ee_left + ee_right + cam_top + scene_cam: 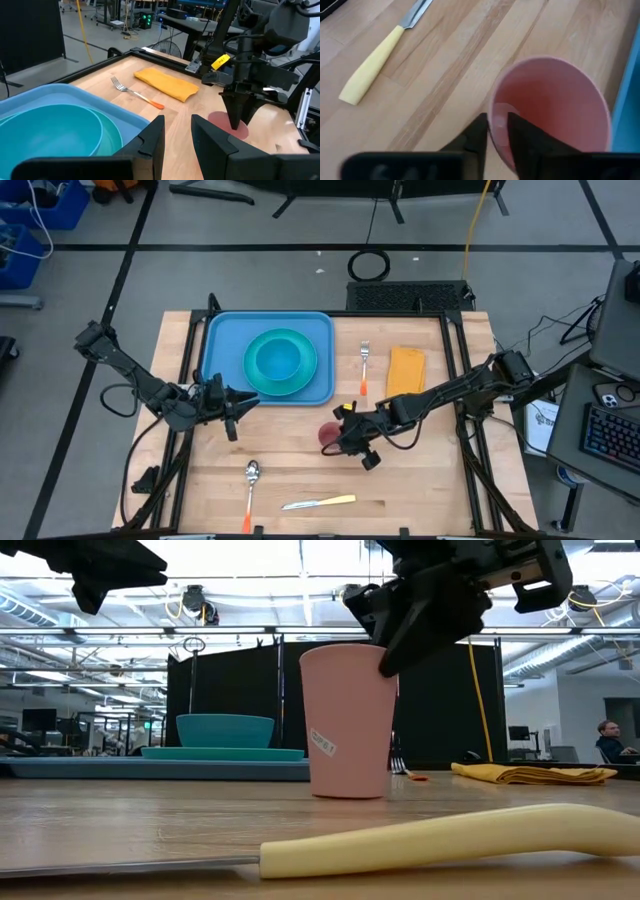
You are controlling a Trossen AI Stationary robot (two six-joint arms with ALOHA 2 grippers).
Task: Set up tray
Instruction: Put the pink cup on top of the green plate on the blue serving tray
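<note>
The tray [218,350] lies flat on the far left part of the table [420,470]. A teal plate [262,385] sits inside the tray, and a teal bowl [278,358] sits on the plate.

The right tool [345,432] is positioned at the rim of a pink cup [347,720], which stands upright on the table just beside the near right corner of the tray. One finger is inside the cup and one is outside; the fingers [479,135] are closing on the cup wall but not yet pinched on it.

The left tool [240,404] hovers at the near edge of the tray. Its fingers [152,137] stand apart and hold nothing.

A fork [364,365] with an orange handle and a yellow napkin [405,370] lie to the right of the tray. A spoon [251,480] and a yellow-handled knife [320,502] lie near the front edge of the table.
</note>
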